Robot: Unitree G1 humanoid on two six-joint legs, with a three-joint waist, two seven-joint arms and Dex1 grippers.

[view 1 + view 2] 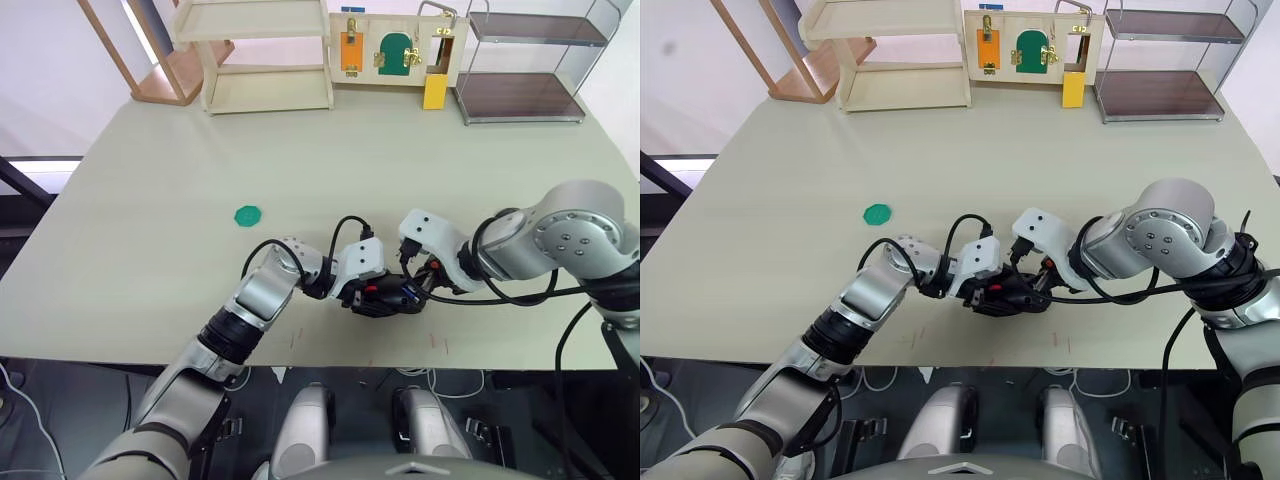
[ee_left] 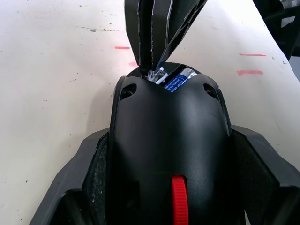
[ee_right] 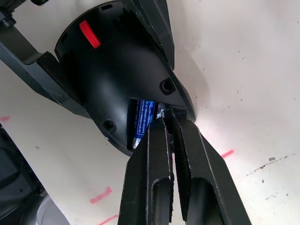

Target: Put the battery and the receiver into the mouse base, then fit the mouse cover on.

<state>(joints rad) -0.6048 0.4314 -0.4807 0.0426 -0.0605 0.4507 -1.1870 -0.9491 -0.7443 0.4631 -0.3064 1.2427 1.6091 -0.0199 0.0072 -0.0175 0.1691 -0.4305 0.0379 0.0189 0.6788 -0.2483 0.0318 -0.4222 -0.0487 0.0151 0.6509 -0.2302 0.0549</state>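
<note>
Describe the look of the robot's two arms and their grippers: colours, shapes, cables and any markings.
Both arms are silver-grey metal with rounded joint housings and black bands; the right arm's big round joint carries small screw holes. White angular wrist blocks sit near each gripper, and black cables loop along both forearms. The left gripper and right gripper each have two matte black fingers, the right ones long and tapering.

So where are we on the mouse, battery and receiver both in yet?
Battery already lies in the mouse base, which the left gripper holds. In hand: the right gripper, shut, is pressing the small silvery-tipped receiver in beside it. Left: seating that, then the cover.
</note>
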